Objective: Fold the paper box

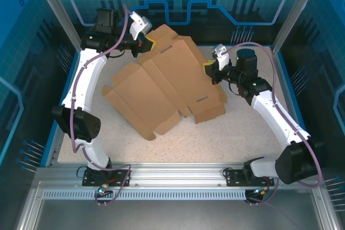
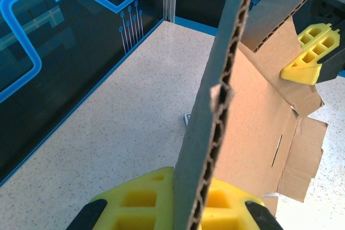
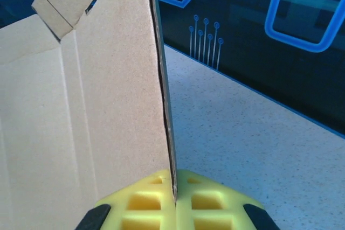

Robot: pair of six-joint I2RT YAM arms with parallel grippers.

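The paper box (image 1: 167, 87) is a broad die-cut sheet of brown corrugated cardboard, creased and slotted. It stretches between the two hands, with its lower flaps down on the speckled, stone-like counter (image 1: 226, 144). The left hand (image 2: 190, 200) is clamped on one edge of the sheet, and the fluted core of the board rises straight out from between its yellow, lattice-moulded fingers (image 2: 140, 203). The right hand (image 3: 175, 200) pinches the opposite edge tight, and the smooth matte panel spreads away to its left.
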